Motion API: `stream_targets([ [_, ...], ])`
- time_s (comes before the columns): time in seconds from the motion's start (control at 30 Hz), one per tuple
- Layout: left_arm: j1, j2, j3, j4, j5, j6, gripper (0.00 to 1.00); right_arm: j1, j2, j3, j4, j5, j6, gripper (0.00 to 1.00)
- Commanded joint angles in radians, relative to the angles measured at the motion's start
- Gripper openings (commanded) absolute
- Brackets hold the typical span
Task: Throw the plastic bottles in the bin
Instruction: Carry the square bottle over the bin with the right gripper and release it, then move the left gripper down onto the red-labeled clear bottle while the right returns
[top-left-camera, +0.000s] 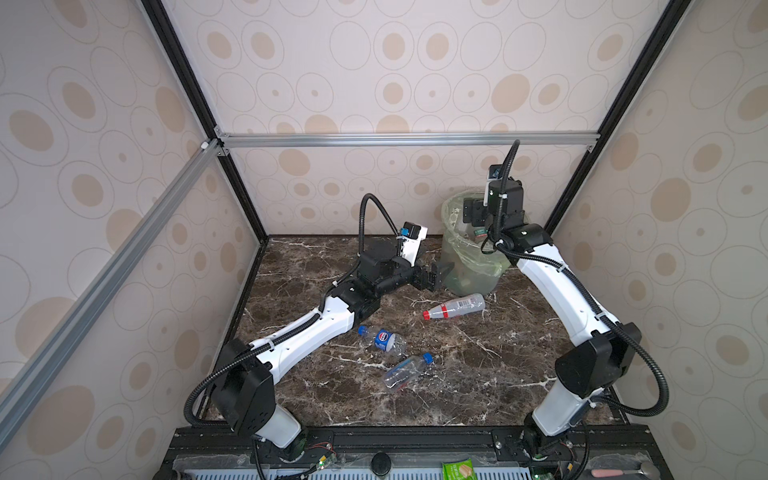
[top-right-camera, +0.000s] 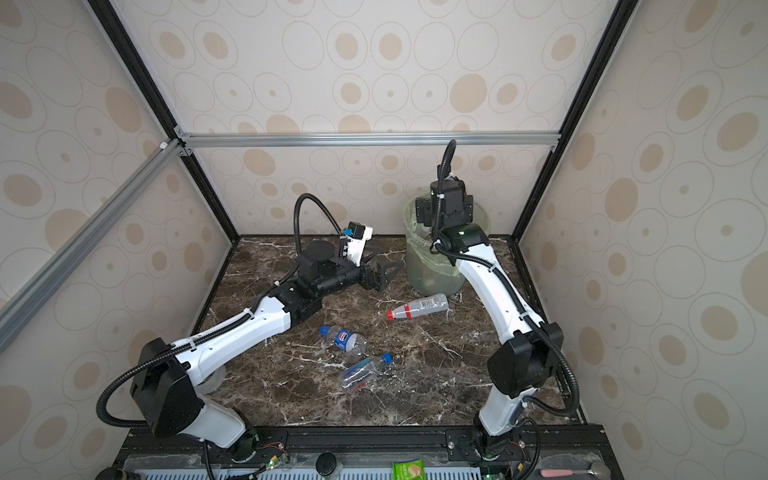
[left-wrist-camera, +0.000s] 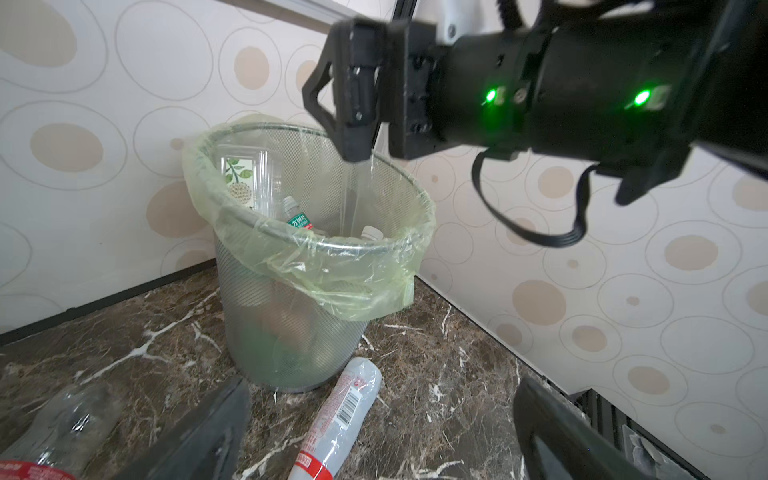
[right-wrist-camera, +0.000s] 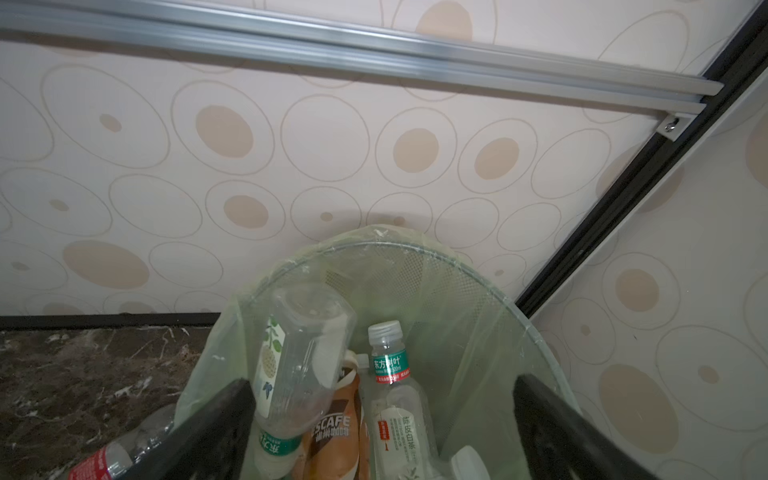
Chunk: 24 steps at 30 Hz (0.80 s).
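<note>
The bin (top-left-camera: 459, 266) (top-right-camera: 432, 274), lined with a pale green bag, stands at the back right of the marble table. My right gripper (top-left-camera: 488, 218) (top-right-camera: 445, 220) (right-wrist-camera: 382, 415) hangs open over its mouth, holding nothing. Inside lie several plastic bottles: a clear upturned one (right-wrist-camera: 299, 365), a brown one (right-wrist-camera: 332, 436) and a green-labelled one (right-wrist-camera: 390, 361). My left gripper (top-left-camera: 436, 276) (top-right-camera: 384, 276) (left-wrist-camera: 382, 415) is open and empty, raised beside the bin's left wall. On the table lie a red-capped bottle (top-left-camera: 455, 307) (left-wrist-camera: 340, 419) and two blue-capped bottles (top-left-camera: 384, 340) (top-left-camera: 405, 372).
Patterned walls and black frame posts close in right behind the bin (left-wrist-camera: 316, 266). The right arm (left-wrist-camera: 540, 83) reaches over the bin's rim. A green packet (top-left-camera: 457, 469) lies on the front rail.
</note>
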Motion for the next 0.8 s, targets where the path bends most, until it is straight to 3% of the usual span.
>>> stream_targets([
  [0.0, -0.003, -0.026, -0.002, -0.019, -0.023, 0.032, 0.99, -0.002, -0.102, 0.044, 0.016, 0.009, -0.004, 1.0],
  [0.3, 0.025, 0.038, 0.071, -0.178, -0.157, 0.053, 0.99, 0.0, -0.195, -0.037, -0.005, -0.078, 0.032, 1.0],
  [0.57, 0.19, 0.18, 0.218, -0.384, -0.214, 0.03, 0.99, 0.058, -0.269, -0.198, -0.021, -0.236, 0.14, 1.0],
  [0.77, 0.252, 0.345, 0.331, -0.46, -0.24, 0.057, 0.99, 0.116, -0.295, -0.365, 0.04, -0.317, 0.194, 1.0],
])
